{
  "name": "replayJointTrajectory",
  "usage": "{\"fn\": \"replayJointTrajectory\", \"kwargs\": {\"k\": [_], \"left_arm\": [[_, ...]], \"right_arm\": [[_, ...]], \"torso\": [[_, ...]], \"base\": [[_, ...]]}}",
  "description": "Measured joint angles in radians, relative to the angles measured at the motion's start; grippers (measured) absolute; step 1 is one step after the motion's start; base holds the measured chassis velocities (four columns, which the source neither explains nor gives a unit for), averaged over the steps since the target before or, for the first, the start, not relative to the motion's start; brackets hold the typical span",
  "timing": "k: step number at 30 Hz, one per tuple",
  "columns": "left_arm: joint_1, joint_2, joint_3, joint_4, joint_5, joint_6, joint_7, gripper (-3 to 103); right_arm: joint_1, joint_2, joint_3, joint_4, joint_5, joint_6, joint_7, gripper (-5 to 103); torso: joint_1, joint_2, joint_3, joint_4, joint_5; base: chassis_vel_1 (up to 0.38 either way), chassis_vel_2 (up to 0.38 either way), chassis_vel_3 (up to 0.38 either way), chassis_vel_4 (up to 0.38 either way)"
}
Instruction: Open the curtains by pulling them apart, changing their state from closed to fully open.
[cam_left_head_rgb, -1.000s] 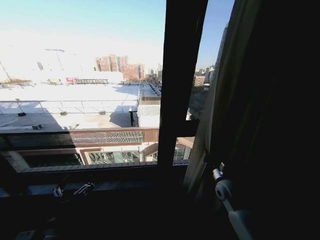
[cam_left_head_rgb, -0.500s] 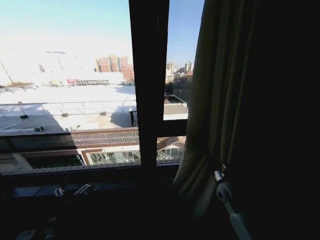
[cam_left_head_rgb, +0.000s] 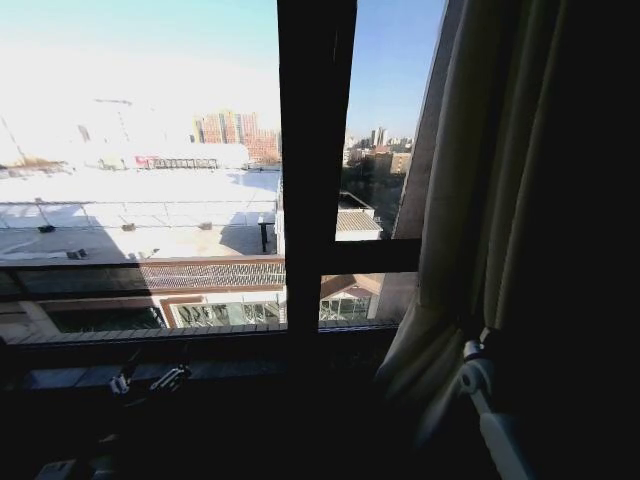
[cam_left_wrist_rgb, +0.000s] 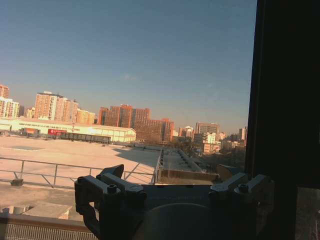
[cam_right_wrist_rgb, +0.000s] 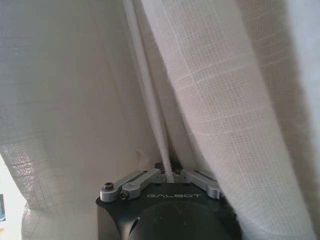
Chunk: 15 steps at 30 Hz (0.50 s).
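Observation:
A sheer off-white curtain (cam_left_head_rgb: 500, 200) hangs bunched in long pleats at the right side of the window. My right gripper (cam_left_head_rgb: 470, 352) sits low against its inner edge on a white arm. Seen from the right wrist, the curtain (cam_right_wrist_rgb: 75, 100) has a fine weave, and the right gripper (cam_right_wrist_rgb: 167, 175) is shut on a narrow fold of it. My left gripper (cam_left_head_rgb: 150, 381) rests low at the left by the sill. From its own wrist the left gripper (cam_left_wrist_rgb: 170, 182) stands open, holding nothing, and faces the glass.
A dark vertical window frame bar (cam_left_head_rgb: 315, 150) splits the glass, with a horizontal bar and the dark sill (cam_left_head_rgb: 200, 345) below. The same bar (cam_left_wrist_rgb: 285, 100) stands close beside the left gripper. Rooftops and city buildings lie outside.
The curtain's inner edge has moved right, away from the vertical frame bar, with the right gripper holding it. More glass shows between the bar and the curtain. The head camera has also shifted.

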Motion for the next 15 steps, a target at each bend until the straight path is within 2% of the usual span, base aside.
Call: {"fn": "replayJointTrajectory", "kwargs": {"k": [5,6,9,11,13,14,15], "left_arm": [[-0.001,-0.002,0.000,0.000,0.000,0.000,0.000,100],[-0.001,-0.002,-0.001,0.000,0.000,0.000,0.000,100],[-0.002,-0.002,-0.001,0.000,-0.001,-0.001,0.001,100],[-0.002,-0.002,0.000,0.000,-0.001,-0.001,0.001,100],[-0.002,-0.002,0.004,-0.001,-0.002,-0.001,0.001,100],[-0.002,-0.002,0.004,-0.001,-0.002,-0.001,0.001,100],[-0.002,-0.002,0.005,-0.002,-0.003,0.000,0.001,100]], "right_arm": [[-0.030,-0.001,-0.008,0.039,0.004,-0.020,-0.018,-2],[-0.054,-0.001,-0.016,0.069,0.006,-0.027,-0.039,3],[-0.126,-0.010,-0.040,0.187,0.020,-0.037,-0.083,19],[-0.155,-0.014,-0.049,0.236,0.044,-0.046,-0.089,19],[-0.219,-0.025,-0.064,0.351,0.092,-0.066,-0.093,30],[-0.219,-0.025,-0.064,0.351,0.092,-0.066,-0.093,30],[-0.251,-0.028,-0.066,0.408,0.099,-0.071,-0.098,35]], "torso": [[0.000,0.000,0.000,-0.0001,0.0002],[0.000,0.000,0.000,-0.0006,0.0015],[0.000,0.000,0.000,-0.0006,0.0007],[0.000,0.000,0.000,-0.0003,0.0007],[0.000,0.000,0.000,-0.0002,0.0003],[0.000,0.000,0.000,-0.0002,0.0003],[0.000,0.000,0.000,-0.0001,-0.0001]], "base": [[0.000,0.000,0.000,0.000],[0.000,0.000,0.000,0.000],[0.000,0.000,0.000,0.000],[0.000,0.000,0.000,0.000],[0.000,0.000,0.000,0.000],[0.000,0.000,0.000,0.000],[0.000,0.000,0.000,0.000]]}}
